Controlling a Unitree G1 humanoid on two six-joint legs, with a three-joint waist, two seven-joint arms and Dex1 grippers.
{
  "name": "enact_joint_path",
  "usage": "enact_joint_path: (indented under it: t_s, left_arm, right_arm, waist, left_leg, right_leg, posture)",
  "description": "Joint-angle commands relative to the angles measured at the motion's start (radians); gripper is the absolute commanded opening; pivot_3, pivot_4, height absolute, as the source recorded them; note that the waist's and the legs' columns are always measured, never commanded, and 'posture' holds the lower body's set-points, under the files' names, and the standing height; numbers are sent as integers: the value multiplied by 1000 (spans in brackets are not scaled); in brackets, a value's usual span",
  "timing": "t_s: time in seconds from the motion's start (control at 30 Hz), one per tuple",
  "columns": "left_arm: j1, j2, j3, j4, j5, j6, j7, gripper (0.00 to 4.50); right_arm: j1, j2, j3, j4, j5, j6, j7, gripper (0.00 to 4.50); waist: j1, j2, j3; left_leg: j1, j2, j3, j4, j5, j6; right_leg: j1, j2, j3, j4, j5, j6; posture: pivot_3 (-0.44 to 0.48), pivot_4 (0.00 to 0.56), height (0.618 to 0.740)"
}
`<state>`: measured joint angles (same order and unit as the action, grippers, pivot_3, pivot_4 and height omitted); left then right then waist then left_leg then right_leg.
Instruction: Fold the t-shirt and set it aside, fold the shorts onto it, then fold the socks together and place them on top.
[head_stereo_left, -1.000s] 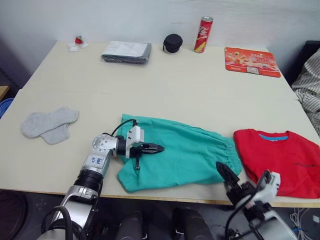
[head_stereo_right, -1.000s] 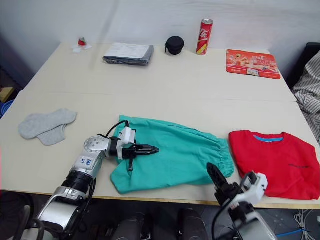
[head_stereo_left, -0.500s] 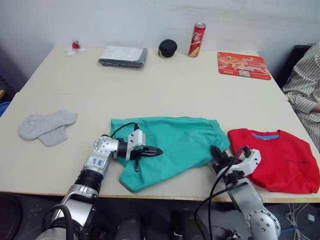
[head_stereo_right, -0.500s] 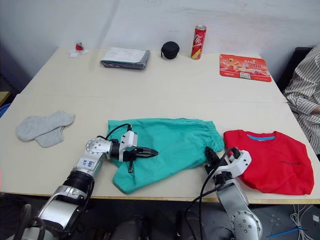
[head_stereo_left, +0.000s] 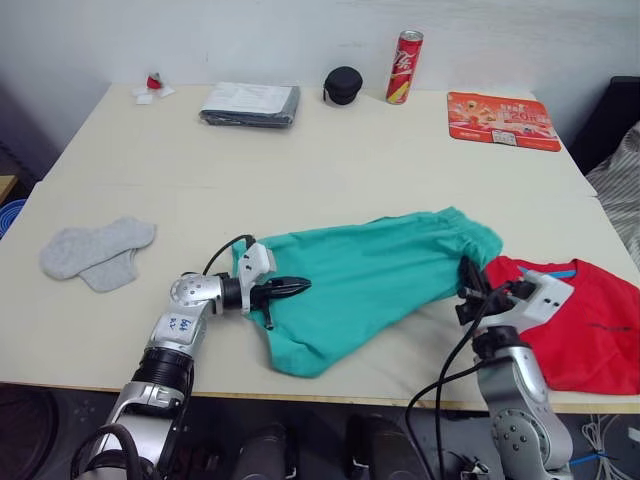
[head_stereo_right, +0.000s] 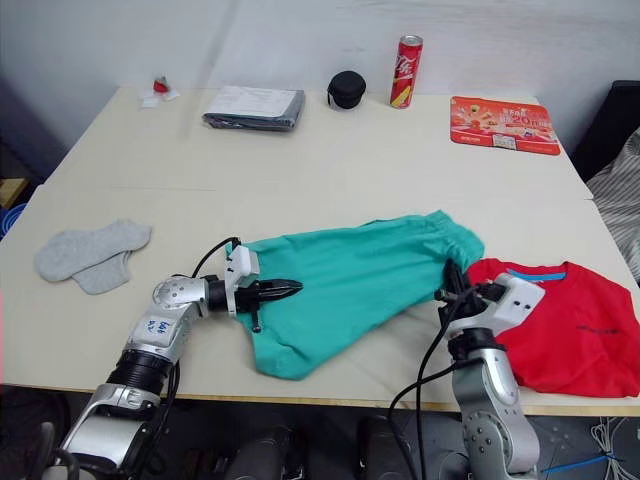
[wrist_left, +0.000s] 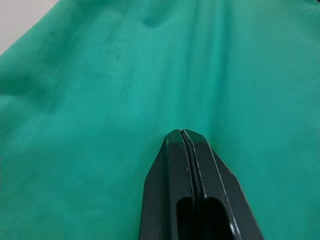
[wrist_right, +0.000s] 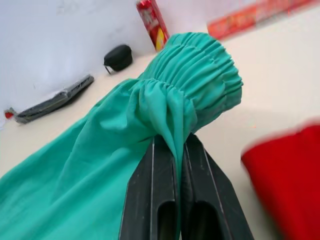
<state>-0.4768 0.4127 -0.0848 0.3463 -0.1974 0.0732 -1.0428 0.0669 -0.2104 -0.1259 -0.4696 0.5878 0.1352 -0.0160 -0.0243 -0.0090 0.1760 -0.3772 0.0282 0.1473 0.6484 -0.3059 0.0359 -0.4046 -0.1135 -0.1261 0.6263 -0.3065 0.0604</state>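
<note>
near the front edge my left gripper (head_stereo_left: 290, 287) is pinched closed on the leg end of the shorts (head_stereo_left: 380, 275). my right gripper (head_stereo_left: 468, 290) clamps the gathered waistband, lifted just beside the folded t-shirt (head_stereo_left: 585, 320) at the right edge. the socks (head_stereo_left: 95, 250) lie well apart on the left. mid-table is bare; a grey cloth (head_stereo_left: 250, 103), black pouch (head_stereo_left: 343, 85), can (head_stereo_left: 403, 67) and orange mat (head_stereo_left: 502, 120) line the far edge.

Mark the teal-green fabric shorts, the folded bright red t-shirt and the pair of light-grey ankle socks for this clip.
teal-green fabric shorts (head_stereo_left: 370, 270): left eye view, middle of the cloth.
bright red t-shirt (head_stereo_left: 598, 335): left eye view, the chest area.
light-grey ankle socks (head_stereo_left: 95, 252): left eye view, where the two overlap.
</note>
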Motion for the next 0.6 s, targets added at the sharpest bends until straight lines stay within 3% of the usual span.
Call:
enact_joint_path:
  t_s: [0.03, 0.17, 0.33, 0.6]
  left_arm:
    - [28, 13, 0, -80, -7, 78, 31, 0]
    - [45, 21, -5, -130, 16, 148, 88, 0]
    - [91, 48, 38, -194, 2, 248, 171, 0]
    - [214, 99, 127, -340, -76, 374, 217, 0]
  right_arm:
    - [-60, -63, 57, -114, -148, -11, 47, 26]
    - [-154, -143, 238, -137, -315, 31, 148, 26]
    - [-230, -122, 415, -87, -360, 77, 266, 26]
    - [-262, -85, 529, -5, -359, 97, 429, 26]
  waist:
    - [-1, 0, 1]
    - [-4, -1, 2]
    - [-5, -2, 2]
    - [-3, -3, 2]
  left_leg:
    - [0, 0, 0, 0, 0, 0]
    - [0, 0, 1, 0, 1, -1]
    - [0, 2, 0, -1, 2, -3]
    - [0, 1, 0, 0, 2, -3]
  right_leg:
    - [0, 0, 0, 0, 0, 0]
    - [-1, 0, 1, 2, 0, 0]
    - [-3, 1, 0, 3, 0, -1]
    - [-2, 1, 0, 3, 0, -1]
  posture:
    - [0, 150, 740]
    - [0, 150, 740]
    - [0, 150, 740]
    - [0, 150, 740]
